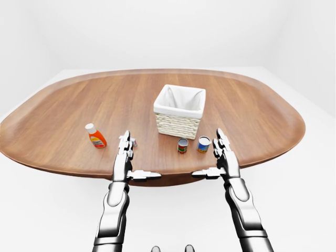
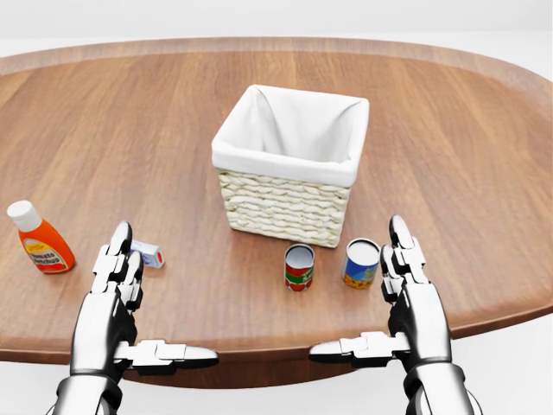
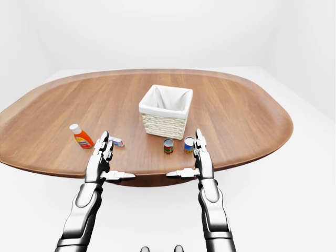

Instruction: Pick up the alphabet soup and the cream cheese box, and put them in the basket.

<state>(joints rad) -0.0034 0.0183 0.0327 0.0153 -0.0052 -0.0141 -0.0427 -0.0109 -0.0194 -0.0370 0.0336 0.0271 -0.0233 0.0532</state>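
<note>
Both hands, left hand (image 2: 117, 298) and right hand (image 2: 410, 298), fingers spread, empty, at table (image 2: 449, 156) edge; box (image 2: 149, 253) just beyond left fingertips, soup (image 2: 299, 266) between hands below basket (image 2: 289, 164); step: approach, next reach and grasp.

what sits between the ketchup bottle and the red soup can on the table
In the head view, the cream cheese box, partly hidden behind the left hand, lies between the ketchup bottle and the red soup can.
</note>
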